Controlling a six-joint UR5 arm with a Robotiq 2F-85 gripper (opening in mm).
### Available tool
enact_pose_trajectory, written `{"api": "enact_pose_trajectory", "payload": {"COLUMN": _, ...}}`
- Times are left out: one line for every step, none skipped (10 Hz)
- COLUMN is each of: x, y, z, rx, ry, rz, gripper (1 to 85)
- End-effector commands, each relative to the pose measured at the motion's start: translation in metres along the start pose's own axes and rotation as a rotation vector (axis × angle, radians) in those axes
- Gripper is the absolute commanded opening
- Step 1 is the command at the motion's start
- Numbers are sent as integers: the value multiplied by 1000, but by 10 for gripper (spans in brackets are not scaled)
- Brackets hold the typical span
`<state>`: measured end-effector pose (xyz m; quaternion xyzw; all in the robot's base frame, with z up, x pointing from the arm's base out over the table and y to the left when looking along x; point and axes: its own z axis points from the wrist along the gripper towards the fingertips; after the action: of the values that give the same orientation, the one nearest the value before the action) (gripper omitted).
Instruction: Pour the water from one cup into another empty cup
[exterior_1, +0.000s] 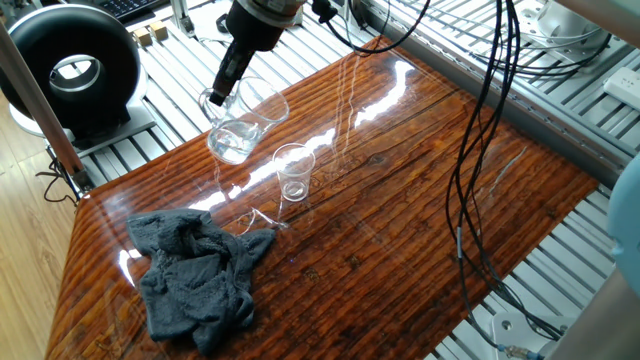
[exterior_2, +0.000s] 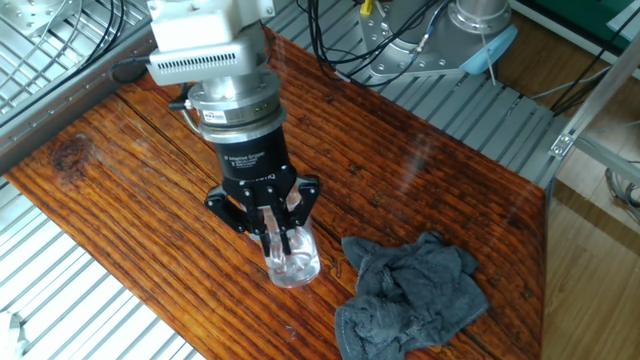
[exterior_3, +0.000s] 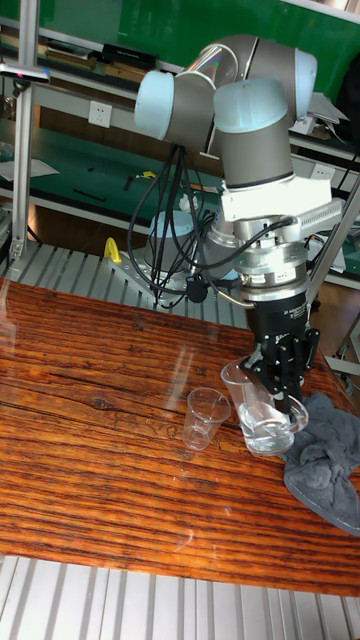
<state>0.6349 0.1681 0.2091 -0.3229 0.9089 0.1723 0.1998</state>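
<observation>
Gripping hardware first: my black two-finger gripper (exterior_2: 274, 228) is pinched on the side handle of the large clear glass mug, one finger on each side of the handle. I judge that hold was chosen because a handle grip lets the wrist roll the mug over without the fingers blocking the far lip.

In the tall fixed view the mug (exterior_3: 262, 410) appears lifted off the glossy brown wooden table (exterior_1: 400, 200) and tipped a little, its thick base hanging low. A shallow layer of clear water (exterior_1: 229, 146) sits pooled in the bottom, none near the lip yet, so I read pouring as not begun.

My target, the small clear handleless tumbler (exterior_1: 293, 172), stands upright on the table just beside the mug, to the mug's left in that one fixed view, and looks empty. Keeping them close shortens the pour.

A crumpled grey cloth (exterior_1: 195, 275) lies nearer, apart from both glasses, handy for spills I suppose.
</observation>
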Motion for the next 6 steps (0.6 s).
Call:
{"api": "enact_pose_trajectory", "payload": {"x": -5, "y": 0, "z": 1, "rx": -13, "ry": -19, "rz": -62, "gripper": 10}}
{"api": "enact_pose_trajectory", "payload": {"x": -4, "y": 0, "z": 1, "rx": -18, "ry": -24, "rz": -73, "gripper": 10}}
{"api": "enact_pose_trajectory", "payload": {"x": -5, "y": 2, "z": 3, "rx": -25, "ry": -32, "rz": -88, "gripper": 10}}
{"api": "enact_pose_trajectory", "payload": {"x": -6, "y": 6, "z": 4, "rx": -36, "ry": -40, "rz": -95, "gripper": 10}}
{"api": "enact_pose_trajectory", "payload": {"x": -4, "y": 5, "z": 5, "rx": -32, "ry": -36, "rz": -98, "gripper": 10}}
{"api": "enact_pose_trajectory", "payload": {"x": -6, "y": 7, "z": 6, "rx": -43, "ry": -44, "rz": -98, "gripper": 10}}
